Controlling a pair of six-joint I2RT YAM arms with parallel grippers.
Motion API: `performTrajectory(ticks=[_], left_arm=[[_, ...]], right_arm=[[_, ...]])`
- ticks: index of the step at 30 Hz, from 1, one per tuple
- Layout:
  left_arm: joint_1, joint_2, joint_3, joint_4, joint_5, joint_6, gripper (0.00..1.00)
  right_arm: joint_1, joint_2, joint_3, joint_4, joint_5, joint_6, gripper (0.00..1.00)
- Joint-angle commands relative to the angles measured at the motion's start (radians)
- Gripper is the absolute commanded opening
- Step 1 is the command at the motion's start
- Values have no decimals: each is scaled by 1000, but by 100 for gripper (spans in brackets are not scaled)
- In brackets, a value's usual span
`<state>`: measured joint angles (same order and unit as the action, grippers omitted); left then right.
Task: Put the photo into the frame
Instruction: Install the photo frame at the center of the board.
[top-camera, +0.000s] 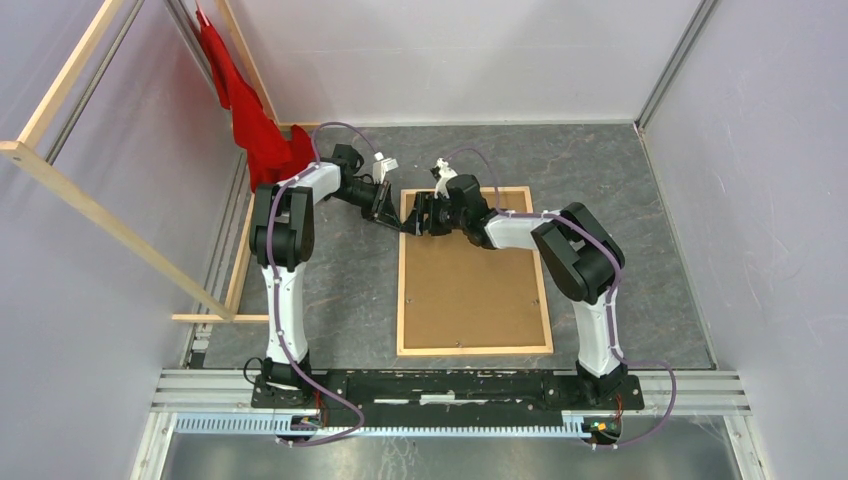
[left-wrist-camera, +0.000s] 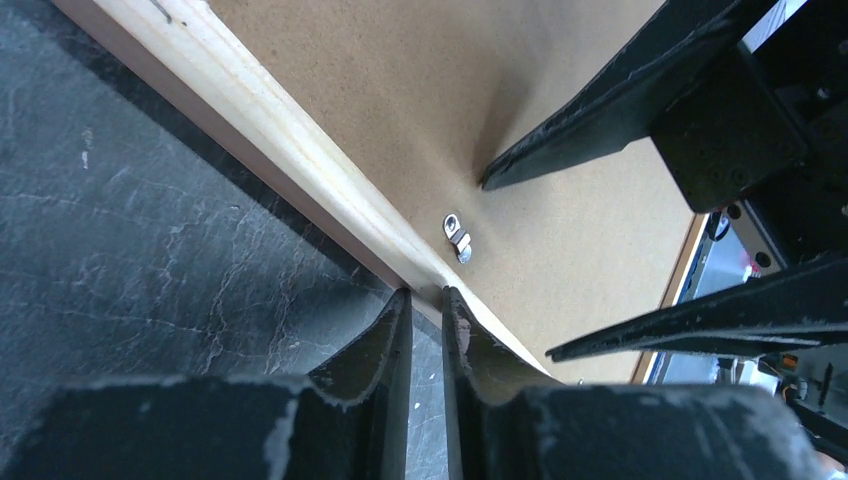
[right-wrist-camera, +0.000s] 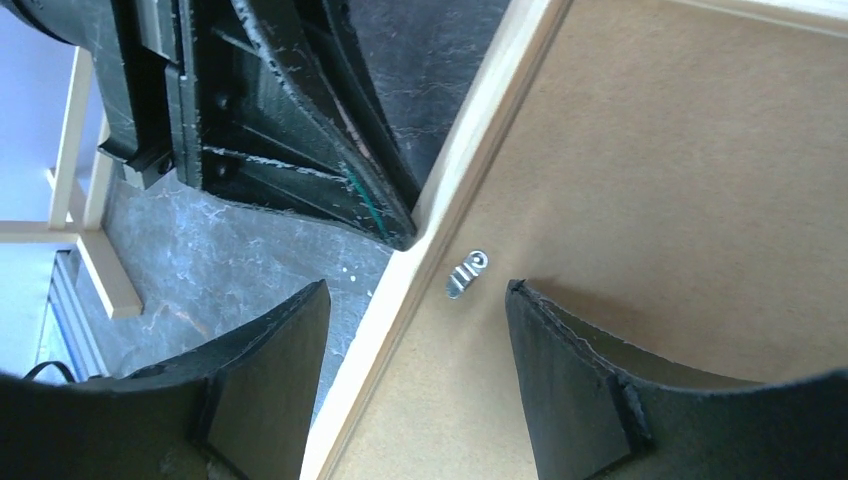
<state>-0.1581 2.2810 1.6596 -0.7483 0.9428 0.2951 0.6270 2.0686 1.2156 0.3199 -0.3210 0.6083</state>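
Your left gripper (left-wrist-camera: 425, 295) is clenched, its tips on the left rail of the frame (top-camera: 475, 351), toward the counter's far edge. Your right gripper (right-wrist-camera: 415, 290), released, straddles that rail beside a clip (right-wrist-camera: 467, 272).

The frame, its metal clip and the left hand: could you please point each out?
the frame (top-camera: 475, 350), top external view, near wooden rail.
metal clip (right-wrist-camera: 467, 272), right wrist view, its middle.
left hand (left-wrist-camera: 423, 300), left wrist view, between fingertips.

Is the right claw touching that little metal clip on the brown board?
Apart. The right wrist view shows bare brown board between the metal clip and the nearest fingertip of the open right gripper.
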Motion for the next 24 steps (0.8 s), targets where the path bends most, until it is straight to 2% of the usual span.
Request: performTrajectory(ticks=[1,24], left_arm=[[-9,23,6,20,-22,-13,18],[-9,5,-37,21,-32,18,16]], right_arm=[[27,38,38,36,-47,20,72],[43,87,87,23,-36,25,70]])
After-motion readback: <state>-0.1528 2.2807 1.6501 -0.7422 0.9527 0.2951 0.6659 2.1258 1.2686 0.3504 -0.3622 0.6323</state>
